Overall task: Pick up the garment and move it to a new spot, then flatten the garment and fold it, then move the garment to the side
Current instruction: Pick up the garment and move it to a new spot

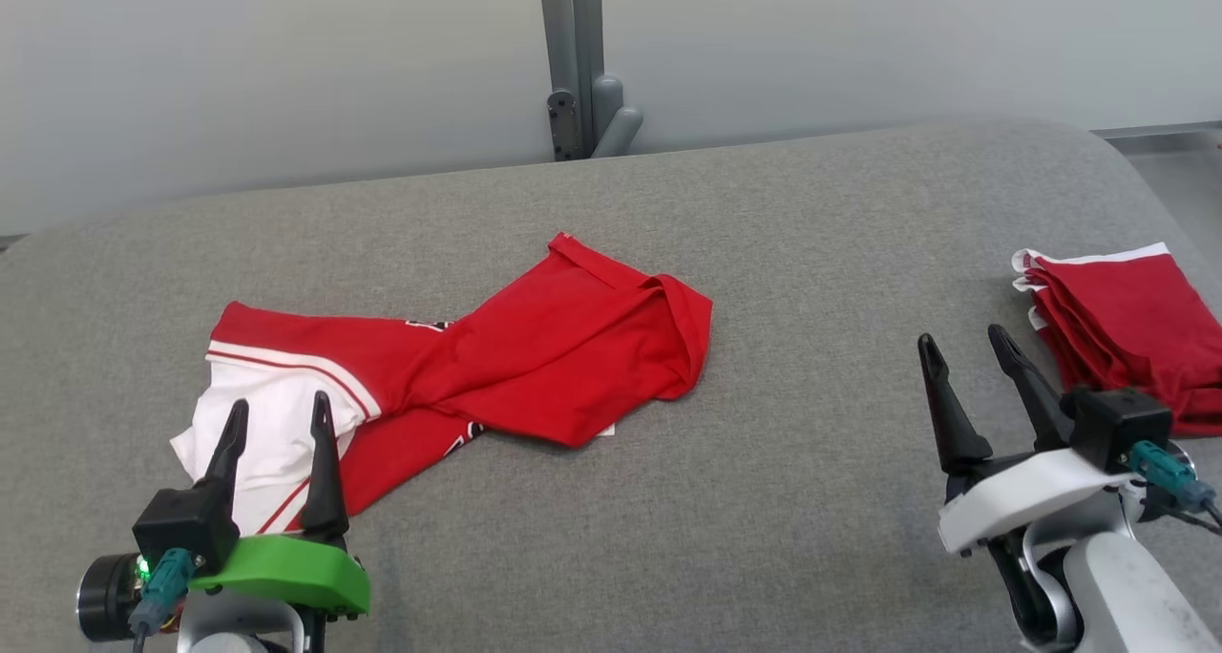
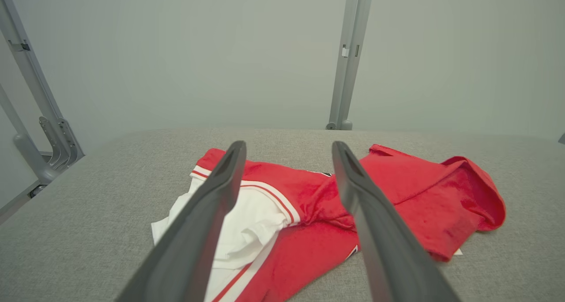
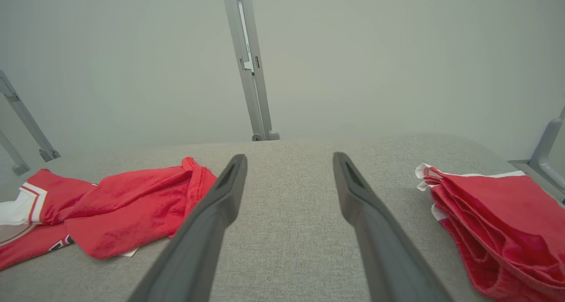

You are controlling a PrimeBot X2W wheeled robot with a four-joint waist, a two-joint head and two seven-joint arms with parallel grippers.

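Note:
A crumpled red and white garment [image 1: 496, 357] lies on the grey padded table [image 1: 811, 281], left of centre; its white part is at the near left. In the left wrist view the garment [image 2: 397, 196] spreads out beyond the fingers, and the right wrist view has the garment [image 3: 123, 205] at the left. My left gripper [image 1: 280, 414] stands open at the lower left, its tips over the white part, holding nothing. My right gripper [image 1: 962, 341] is open at the lower right above bare table, well to the right of the garment.
A stack of folded red garments [image 1: 1127, 333] with white trim lies at the table's right edge, just right of my right gripper, and the stack [image 3: 499, 231] is at the right in the right wrist view. A grey metal post [image 1: 578, 61] rises behind the table against a pale wall.

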